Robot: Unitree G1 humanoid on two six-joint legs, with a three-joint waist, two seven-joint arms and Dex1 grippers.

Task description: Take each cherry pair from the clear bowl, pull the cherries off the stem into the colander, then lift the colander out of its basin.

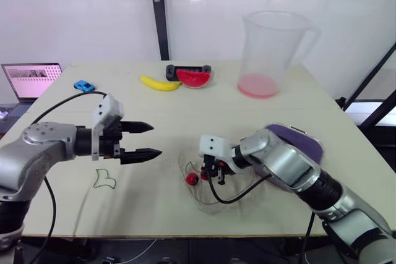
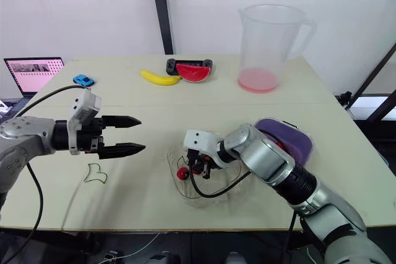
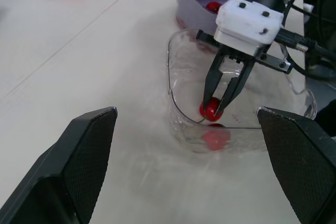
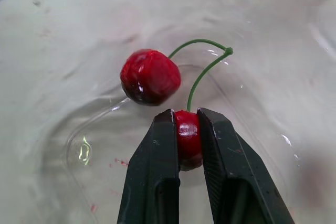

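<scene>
The clear bowl (image 1: pixel 230 196) stands near the table's front edge. My right gripper (image 1: pixel 213 173) reaches down into it and is shut on one cherry (image 4: pixel 188 139) of a cherry pair. The other cherry (image 4: pixel 150 76) lies just beside the fingertips, joined to the held one by a green stem (image 4: pixel 202 72). The purple colander (image 1: pixel 304 141) sits in its basin right of the bowl, with a red cherry (image 3: pixel 212 7) inside it. My left gripper (image 1: pixel 147 140) hovers open above the table, left of the bowl, holding nothing.
A bare green stem (image 1: pixel 104 180) lies on the table under my left arm. At the back stand a clear pitcher (image 1: pixel 271 47) with pink liquid, a banana (image 1: pixel 159 83), a watermelon slice (image 1: pixel 193 78), a blue toy car (image 1: pixel 84 85) and a laptop (image 1: pixel 31 80).
</scene>
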